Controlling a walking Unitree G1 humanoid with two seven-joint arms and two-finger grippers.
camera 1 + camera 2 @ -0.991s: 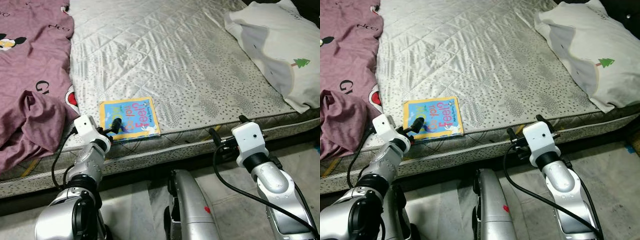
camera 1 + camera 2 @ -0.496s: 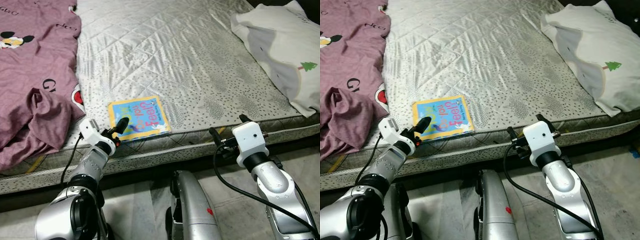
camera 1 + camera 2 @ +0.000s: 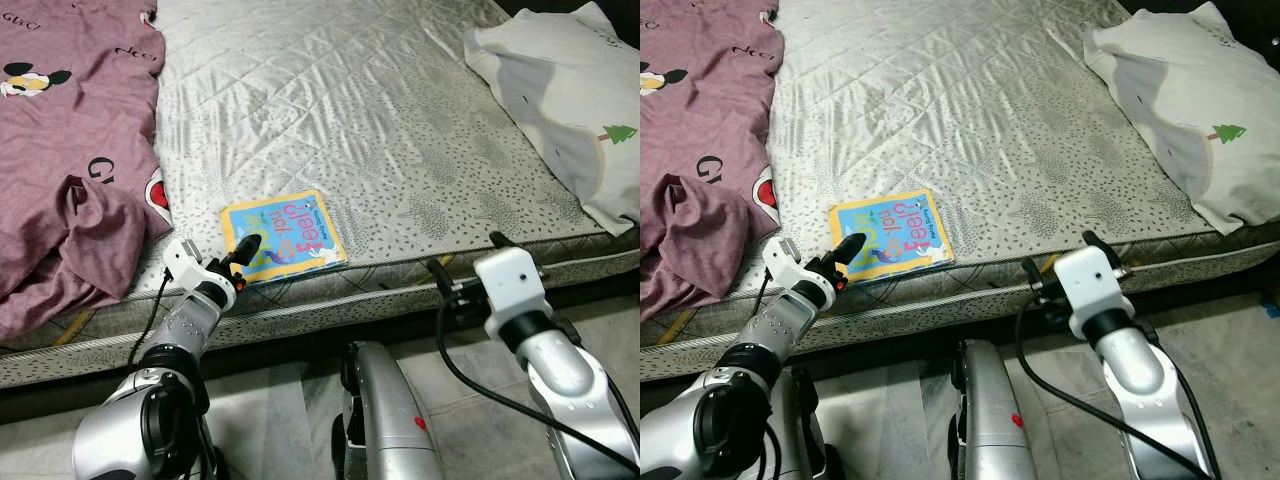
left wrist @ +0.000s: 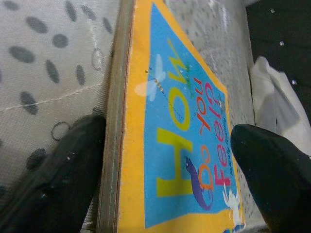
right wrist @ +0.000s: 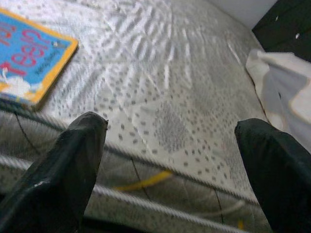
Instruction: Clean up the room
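A thin blue picture book (image 3: 285,230) with a yellow border lies flat on the grey quilted mattress (image 3: 350,110), close to its front edge. My left gripper (image 3: 243,256) is at the book's near left corner. It is open, with one finger by the book's edge and the other over the cover. The left wrist view has the cover (image 4: 180,136) between the two black fingers (image 4: 58,174). My right gripper (image 3: 466,256) is open and holds nothing. It hovers at the mattress front edge, to the right of the book (image 5: 29,53).
A purple printed blanket (image 3: 70,150) is heaped on the mattress's left side, its fold just left of my left gripper. A white pillow (image 3: 570,100) lies at the far right. Pale tiled floor (image 3: 270,410) runs below the mattress side.
The head view has shifted, so the scene sits further right. My left gripper stays at the book's corner. My right gripper has moved very slightly right.
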